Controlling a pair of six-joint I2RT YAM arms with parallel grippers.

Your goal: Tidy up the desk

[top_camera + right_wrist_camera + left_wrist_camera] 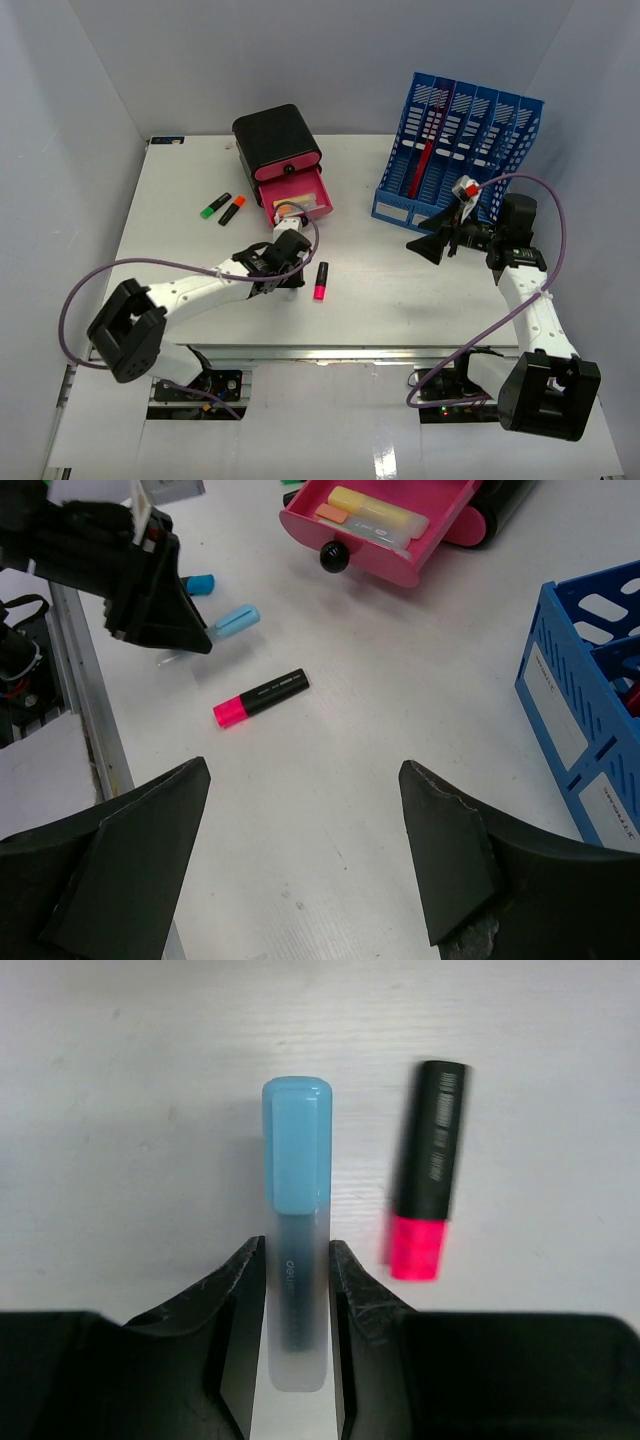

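Left gripper [296, 1252] clenched on blue-capped marker [297, 1150] — long axis straight out between fingers [238, 1295], pink highlighter [428, 1175] parallel beside on tabletop [120, 1110].

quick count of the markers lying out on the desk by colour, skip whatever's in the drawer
green marker: 1
orange marker: 1
pink marker: 1
light blue marker, clamped in the left gripper: 1
darker blue marker, partly hidden behind that gripper: 1
total: 5
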